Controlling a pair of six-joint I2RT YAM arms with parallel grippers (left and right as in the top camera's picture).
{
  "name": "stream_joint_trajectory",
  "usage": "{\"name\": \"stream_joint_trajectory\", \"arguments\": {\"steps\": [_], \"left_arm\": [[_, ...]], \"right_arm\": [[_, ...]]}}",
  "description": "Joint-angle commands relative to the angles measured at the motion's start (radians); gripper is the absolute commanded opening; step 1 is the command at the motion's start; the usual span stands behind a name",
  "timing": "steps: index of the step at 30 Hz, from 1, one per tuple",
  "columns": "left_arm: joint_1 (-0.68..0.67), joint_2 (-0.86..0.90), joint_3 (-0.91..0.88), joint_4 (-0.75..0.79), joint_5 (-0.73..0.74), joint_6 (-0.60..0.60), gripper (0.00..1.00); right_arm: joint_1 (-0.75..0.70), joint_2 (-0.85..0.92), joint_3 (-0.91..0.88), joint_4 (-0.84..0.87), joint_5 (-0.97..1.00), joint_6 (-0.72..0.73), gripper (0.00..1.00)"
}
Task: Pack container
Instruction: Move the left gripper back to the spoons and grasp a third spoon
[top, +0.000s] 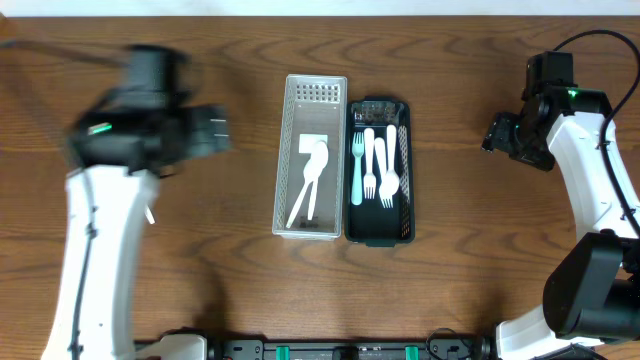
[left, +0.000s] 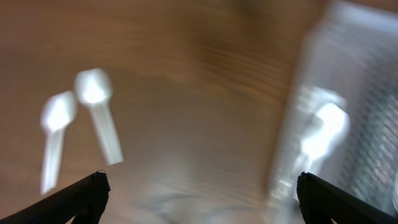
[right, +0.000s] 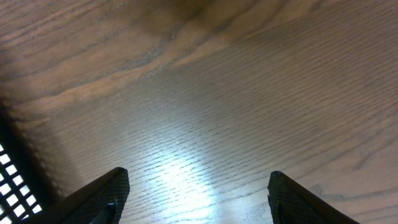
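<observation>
Brown wooden tabletop (top: 200, 280) lies under us, our left gripper (left: 199, 200) spread empty with two white plastic spoons (left: 93, 87) beyond its left finger and the white perforated plastic basket (left: 351, 93) beyond its right, our right gripper (right: 199, 191) spread empty, a black mesh tray (right: 12, 174) off its left finger.

I count one clear container (top: 285, 150), one black container (top: 350, 222) at its three o'clock, roughly four forks (top: 357, 172), two binned spoons (top: 312, 190) and two loose spoons (left: 94, 87).
</observation>
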Motion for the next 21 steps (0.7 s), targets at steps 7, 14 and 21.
{"name": "stream_joint_trajectory", "arguments": {"steps": [7,14,21], "left_arm": [[0.362,0.109,-0.068,0.013,-0.02,0.028,0.98],[0.453,0.321,-0.171,0.177,0.11,0.088,0.98],[0.472,0.529,-0.186,0.276,0.142,0.093,0.98]], "right_arm": [[-0.005,0.009,-0.005,-0.002,0.013,-0.014,0.77],[-0.005,0.009,-0.005,-0.002,0.013,-0.014,0.78],[-0.005,0.009,-0.005,-0.002,0.013,-0.014,0.78]]}}
